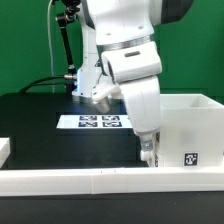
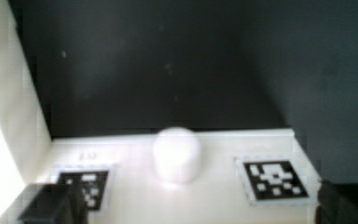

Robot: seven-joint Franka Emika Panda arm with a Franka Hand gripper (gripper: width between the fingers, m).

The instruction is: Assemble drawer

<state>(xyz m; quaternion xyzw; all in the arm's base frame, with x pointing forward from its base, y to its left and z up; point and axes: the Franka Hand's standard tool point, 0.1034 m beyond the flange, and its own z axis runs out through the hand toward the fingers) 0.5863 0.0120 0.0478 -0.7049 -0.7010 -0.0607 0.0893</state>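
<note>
One gripper (image 1: 149, 150) hangs low beside the big white box (image 1: 185, 130), and it is open, and in the wrist view its dark fingers (image 2: 51, 203) sit wide apart over a white part with square tags, likely the drawer (image 2: 176, 160), and grasp nothing. It could bump the box wall or the long white rail (image 1: 110, 180), because both are very near. Most free room is over the black table (image 1: 40, 120), in front of the marker board (image 1: 97, 122).

No readable words appear, just a small number by the left tag in the wrist view; only black-and-white square tags (image 1: 191, 157) mark the large white box (image 1: 190, 125) and the marker board (image 1: 98, 122) beside it.
</note>
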